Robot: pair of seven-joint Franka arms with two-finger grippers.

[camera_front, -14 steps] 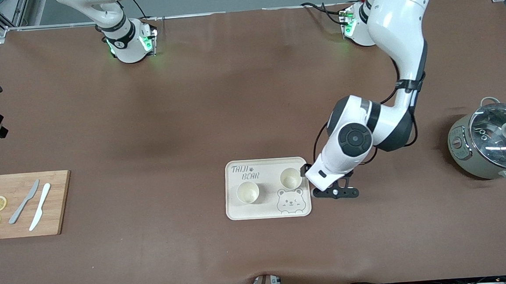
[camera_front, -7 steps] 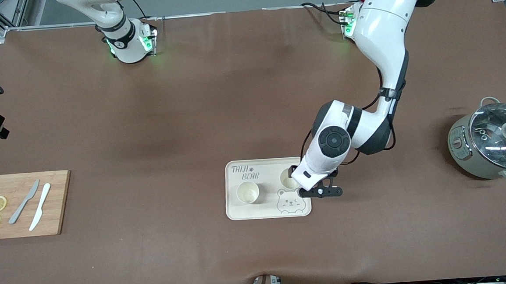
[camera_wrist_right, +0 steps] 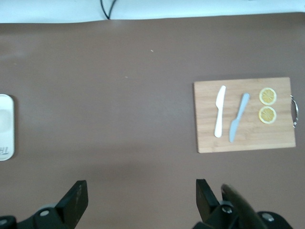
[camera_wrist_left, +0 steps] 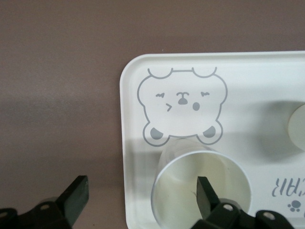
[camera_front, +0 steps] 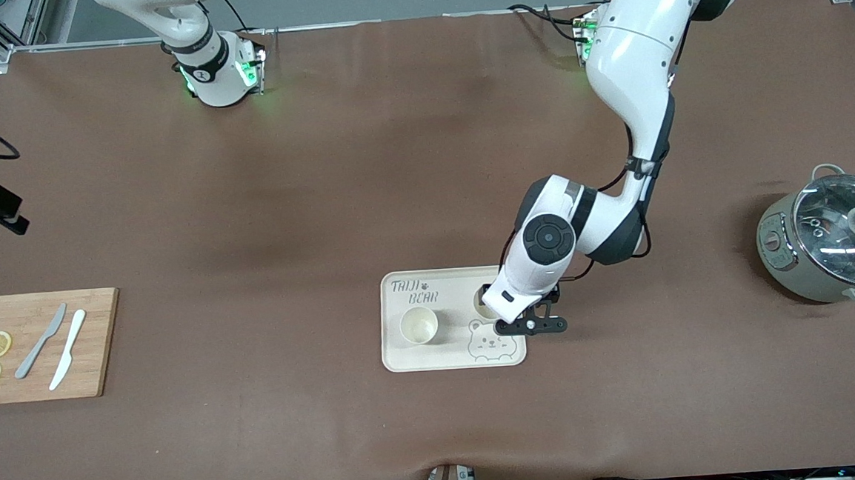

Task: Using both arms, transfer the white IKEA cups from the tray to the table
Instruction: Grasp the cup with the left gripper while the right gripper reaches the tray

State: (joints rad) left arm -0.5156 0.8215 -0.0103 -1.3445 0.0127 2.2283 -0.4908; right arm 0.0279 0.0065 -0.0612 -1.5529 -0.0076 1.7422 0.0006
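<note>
Two white IKEA cups stand upright on the bear-printed tray [camera_front: 405, 353]. One cup [camera_front: 418, 325] stands free toward the right arm's end of the tray. The other cup [camera_front: 482, 309] is mostly hidden under my left gripper [camera_front: 502, 306]. In the left wrist view my left gripper [camera_wrist_left: 140, 198] is open around this cup's [camera_wrist_left: 190, 183] wall. One finger [camera_wrist_left: 206, 193] is inside the rim, the other finger [camera_wrist_left: 76, 195] is off the tray over the table. My right gripper [camera_wrist_right: 138, 198] is open and empty, high over bare table.
A wooden cutting board [camera_front: 37, 345] with two knives and two lemon slices lies at the right arm's end. A grey-green pot with glass lid [camera_front: 829, 245] stands at the left arm's end. The brown table cover [camera_front: 284, 204] is bare between them.
My left arm has swung from beside the tray toward the right arm's end. Its gripper is now over the tray's cup. The cups have not moved, and the right arm has moved slightly.
</note>
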